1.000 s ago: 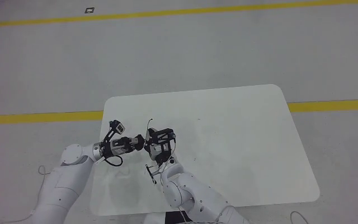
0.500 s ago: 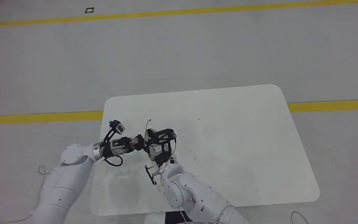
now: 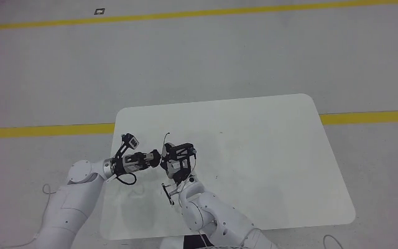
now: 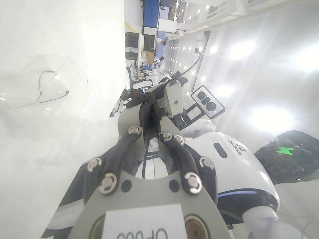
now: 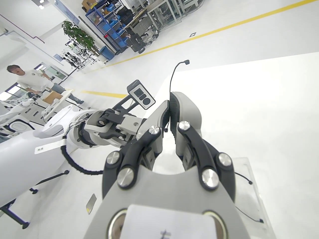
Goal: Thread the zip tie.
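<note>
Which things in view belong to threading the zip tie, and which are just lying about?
In the job:
zip tie, pinched in the right gripper
left gripper, close beside it

Lying about:
clear tray on the table
spare zip ties in it

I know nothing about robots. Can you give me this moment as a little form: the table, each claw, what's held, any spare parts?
table: white, rounded corners
right gripper: shut on a black zip tie, whose head end sticks out past the fingers
left gripper: shut, tip to tip with the right gripper; what it pinches is unclear
spare zip ties: black, lying in a clear tray on the table
threading: no closed loop visible
</note>
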Tool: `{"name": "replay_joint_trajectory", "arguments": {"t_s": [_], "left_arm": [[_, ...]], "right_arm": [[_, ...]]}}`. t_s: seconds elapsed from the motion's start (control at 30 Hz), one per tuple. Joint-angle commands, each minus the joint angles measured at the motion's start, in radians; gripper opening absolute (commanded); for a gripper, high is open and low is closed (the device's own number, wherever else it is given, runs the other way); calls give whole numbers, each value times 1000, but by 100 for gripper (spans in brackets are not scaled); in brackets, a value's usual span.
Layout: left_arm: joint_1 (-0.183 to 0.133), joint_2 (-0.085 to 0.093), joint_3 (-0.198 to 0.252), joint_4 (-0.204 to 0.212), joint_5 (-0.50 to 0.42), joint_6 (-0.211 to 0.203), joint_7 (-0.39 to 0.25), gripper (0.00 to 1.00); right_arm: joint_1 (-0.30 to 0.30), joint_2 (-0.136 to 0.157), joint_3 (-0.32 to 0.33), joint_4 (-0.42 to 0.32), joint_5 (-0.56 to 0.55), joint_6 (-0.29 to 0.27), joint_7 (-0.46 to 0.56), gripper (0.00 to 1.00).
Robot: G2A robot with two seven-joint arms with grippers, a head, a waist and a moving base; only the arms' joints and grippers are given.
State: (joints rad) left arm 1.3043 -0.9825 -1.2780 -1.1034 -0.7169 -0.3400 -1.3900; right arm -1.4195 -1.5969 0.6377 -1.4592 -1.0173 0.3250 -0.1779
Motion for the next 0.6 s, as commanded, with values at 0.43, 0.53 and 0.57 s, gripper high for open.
{"name": "replay_joint_trajectory", "arguments": {"t_s": [0.43, 0.53, 0.57], "left_arm": [[0, 0, 0, 0, 0, 0, 0, 0], [0, 0, 0, 0, 0, 0, 0, 0], [0, 0, 0, 0, 0, 0, 0, 0]], "right_arm": [[3, 5, -9, -3, 16, -18, 8, 0], [4, 7, -11, -3, 15, -13, 4, 0], [4, 7, -12, -3, 14, -10, 4, 0]]}}
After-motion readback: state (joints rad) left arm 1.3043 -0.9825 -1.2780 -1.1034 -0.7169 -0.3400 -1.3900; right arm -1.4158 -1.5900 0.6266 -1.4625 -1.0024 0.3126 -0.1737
